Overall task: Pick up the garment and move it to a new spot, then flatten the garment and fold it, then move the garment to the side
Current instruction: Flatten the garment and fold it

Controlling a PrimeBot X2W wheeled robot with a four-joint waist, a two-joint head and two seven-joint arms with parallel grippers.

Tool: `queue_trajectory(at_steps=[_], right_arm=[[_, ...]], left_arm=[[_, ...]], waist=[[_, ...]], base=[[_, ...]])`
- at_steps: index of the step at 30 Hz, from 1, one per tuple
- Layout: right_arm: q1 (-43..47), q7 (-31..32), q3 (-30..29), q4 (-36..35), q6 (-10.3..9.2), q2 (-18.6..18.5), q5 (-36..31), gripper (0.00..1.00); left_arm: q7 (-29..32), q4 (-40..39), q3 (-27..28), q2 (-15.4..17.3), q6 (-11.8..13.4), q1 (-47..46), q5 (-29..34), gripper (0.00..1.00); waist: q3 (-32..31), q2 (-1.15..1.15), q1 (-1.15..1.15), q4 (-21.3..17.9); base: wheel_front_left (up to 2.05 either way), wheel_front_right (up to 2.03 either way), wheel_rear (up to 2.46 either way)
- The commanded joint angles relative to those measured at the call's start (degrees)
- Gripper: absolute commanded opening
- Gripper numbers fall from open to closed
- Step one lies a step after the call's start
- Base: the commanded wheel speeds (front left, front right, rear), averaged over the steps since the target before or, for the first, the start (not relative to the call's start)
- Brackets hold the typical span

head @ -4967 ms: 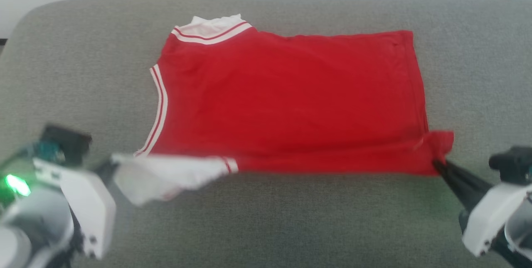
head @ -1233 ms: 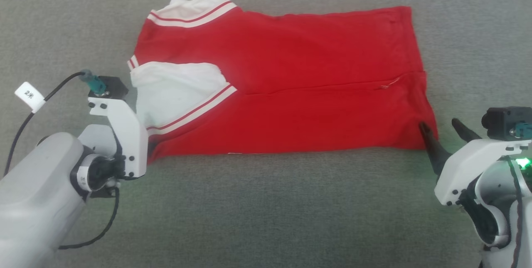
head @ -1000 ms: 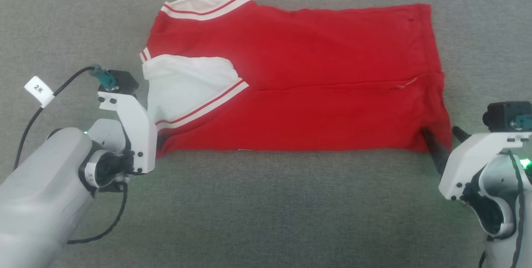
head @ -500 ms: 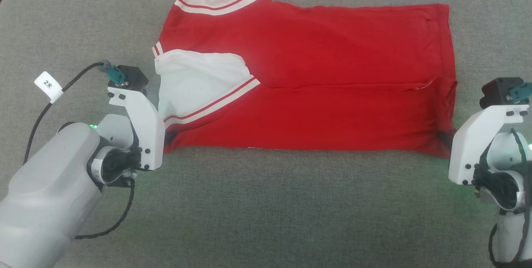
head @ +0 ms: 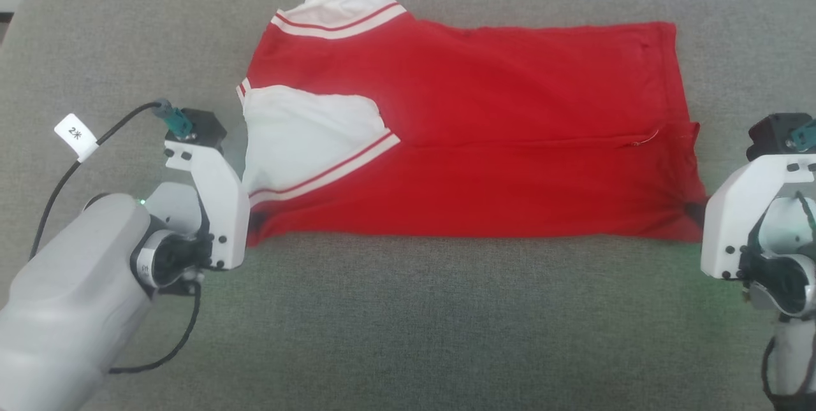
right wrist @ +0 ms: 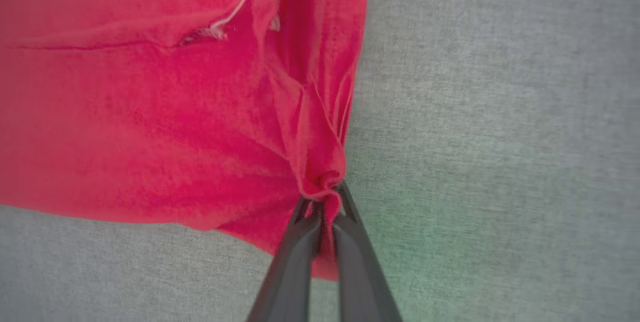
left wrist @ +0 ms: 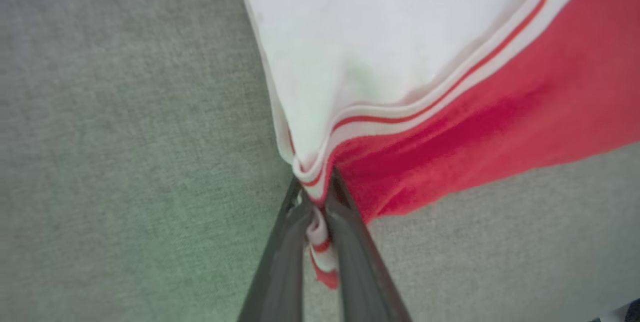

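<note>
Only writing I can spot is a little white tag (head: pixel 75 136) on the left arm's cable (head: pixel 53 194). It starts with a "2", and the mark after it is too small to read. No lettering shows on the garment (head: pixel 484 118) itself, since the plain red side is up.

It lies flat on the grey cushion (head: pixel 408 322), nearer the back edge than the front one. Its long axis runs left to right, sleeves at the left end and hem at the right. The near long edge is folded over on top, with a white sleeve (head: pixel 306 130) lying on the red.

The left gripper (left wrist: pixel 316 187) is pinched tight on the striped trim at the near left corner. The right gripper (right wrist: pixel 324 197) is clamped on bunched red fabric at the near right hem corner — about a second ago those fingers stood spread apart just beside that corner. Five seconds back the near edge wasn't folded over yet.
</note>
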Motion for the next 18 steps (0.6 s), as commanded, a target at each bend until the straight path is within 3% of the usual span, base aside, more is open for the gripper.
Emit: queue_trajectory(at_steps=[1,11,18], right_arm=[[0.6,0.2,0.1,-0.7,-0.14,-1.1,0.7,0.0],[6.3,3.4,1.3,-7.1,-0.14,-5.1,4.2,0.0],[12.5,5.8,0.8,-11.9,-0.14,-4.6,6.1,0.0]], left_arm=[[1.6,-0.3,-1.0,1.5,1.1,2.0,0.9,0.0],[6.2,-14.5,-1.2,8.9,7.8,5.7,1.0,0.0],[7.6,-23.5,-1.5,12.3,12.4,10.6,-0.1,0.0]], waist=[[-0.8,0.0,0.0,0.0],[-3.2,0.0,0.0,0.0],[-3.5,0.0,0.0,-0.3]], base=[[0.0,0.0,0.0],[0.0,0.0,0.0],[0.0,0.0,0.0]])
